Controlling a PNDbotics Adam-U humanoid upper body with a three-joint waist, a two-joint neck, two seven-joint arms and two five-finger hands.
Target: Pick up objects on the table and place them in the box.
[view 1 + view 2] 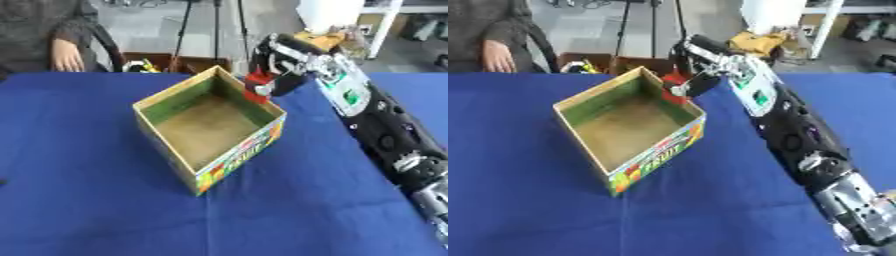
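a red block (258,81) is held pinched in the right hand (282,65) at the far right rim of the box (166,142); released early, it could fall outside onto the worktop (79,190).

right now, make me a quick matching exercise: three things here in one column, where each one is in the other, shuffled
Things:
1. box
2. red object
3. right hand

Places:
A. held above the box's far rim
B. reaching in from the right, curled round something red
C. open on the blue tablecloth, nothing visible inside

Pairs: 1-C, 2-A, 3-B
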